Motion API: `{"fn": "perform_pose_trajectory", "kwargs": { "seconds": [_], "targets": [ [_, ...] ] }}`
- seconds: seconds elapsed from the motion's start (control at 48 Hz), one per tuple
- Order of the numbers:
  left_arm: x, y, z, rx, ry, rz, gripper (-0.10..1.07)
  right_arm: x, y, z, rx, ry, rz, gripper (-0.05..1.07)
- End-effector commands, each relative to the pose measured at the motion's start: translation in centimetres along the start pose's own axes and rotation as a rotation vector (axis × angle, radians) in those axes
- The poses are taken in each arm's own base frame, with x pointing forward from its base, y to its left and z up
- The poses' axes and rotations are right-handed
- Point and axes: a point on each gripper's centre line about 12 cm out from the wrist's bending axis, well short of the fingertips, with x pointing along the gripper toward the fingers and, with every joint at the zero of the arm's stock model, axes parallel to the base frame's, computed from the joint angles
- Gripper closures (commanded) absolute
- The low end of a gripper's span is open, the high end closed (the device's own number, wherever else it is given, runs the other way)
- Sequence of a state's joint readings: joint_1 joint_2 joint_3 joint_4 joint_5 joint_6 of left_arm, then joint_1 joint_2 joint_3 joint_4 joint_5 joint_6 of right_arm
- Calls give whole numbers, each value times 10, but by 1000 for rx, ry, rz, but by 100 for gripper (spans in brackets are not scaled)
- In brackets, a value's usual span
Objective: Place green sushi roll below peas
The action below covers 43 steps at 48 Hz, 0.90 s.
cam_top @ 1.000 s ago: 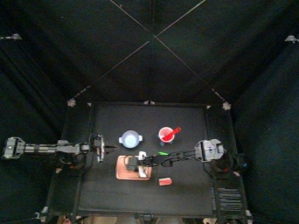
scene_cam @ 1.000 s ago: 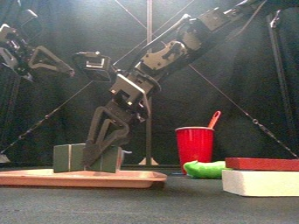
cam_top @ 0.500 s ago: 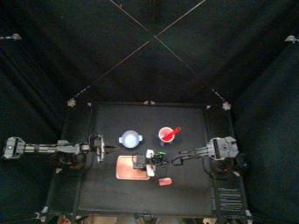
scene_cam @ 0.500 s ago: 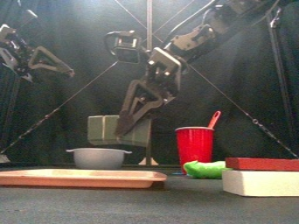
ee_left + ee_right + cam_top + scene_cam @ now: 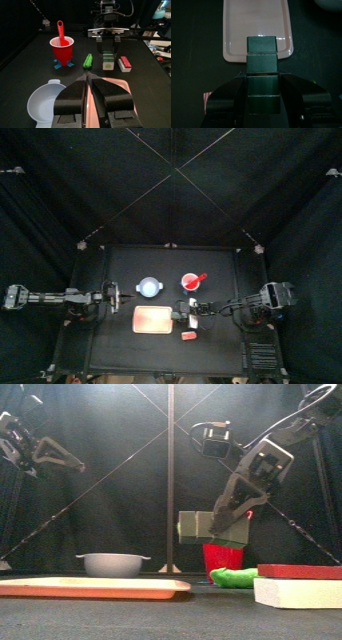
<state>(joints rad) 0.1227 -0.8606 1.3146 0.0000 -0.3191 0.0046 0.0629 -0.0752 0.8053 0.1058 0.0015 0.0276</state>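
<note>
The green sushi roll (image 5: 211,527), a row of dark green blocks, hangs in my right gripper (image 5: 230,519) above the table, in front of the red cup (image 5: 225,556). It also shows in the right wrist view (image 5: 260,65) and the left wrist view (image 5: 107,57). The peas (image 5: 235,577), a bright green pod, lie on the table beside the cup, just under and right of the roll; in the left wrist view the peas (image 5: 87,60) lie next to the roll. My left gripper (image 5: 87,80) is shut and empty at the table's left.
A pink tray (image 5: 155,319) lies front centre, with a grey bowl (image 5: 112,563) behind it. A red-and-white block (image 5: 297,584) sits front right, near the peas. The red cup (image 5: 61,49) holds a red spoon.
My right gripper has lifted the sushi roll off the pink tray and carried it right, over the spot by the peas and red cup. The left arm has not moved.
</note>
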Motion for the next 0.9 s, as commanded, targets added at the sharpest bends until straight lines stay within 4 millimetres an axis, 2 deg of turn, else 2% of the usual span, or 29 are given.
{"fn": "perform_pose_trajectory", "kwargs": {
  "seconds": [0.0,0.271,0.875],
  "targets": [
    [1,1,5,3,-14,3,43,-13,3,5,16,-42,10,34],
    [1,1,5,1,-14,3,43,-13,-1,-22,73,17,0,34],
    [1,1,3,2,-11,6,43,-7,0,-36,37,68,0,34]
  ]
}}
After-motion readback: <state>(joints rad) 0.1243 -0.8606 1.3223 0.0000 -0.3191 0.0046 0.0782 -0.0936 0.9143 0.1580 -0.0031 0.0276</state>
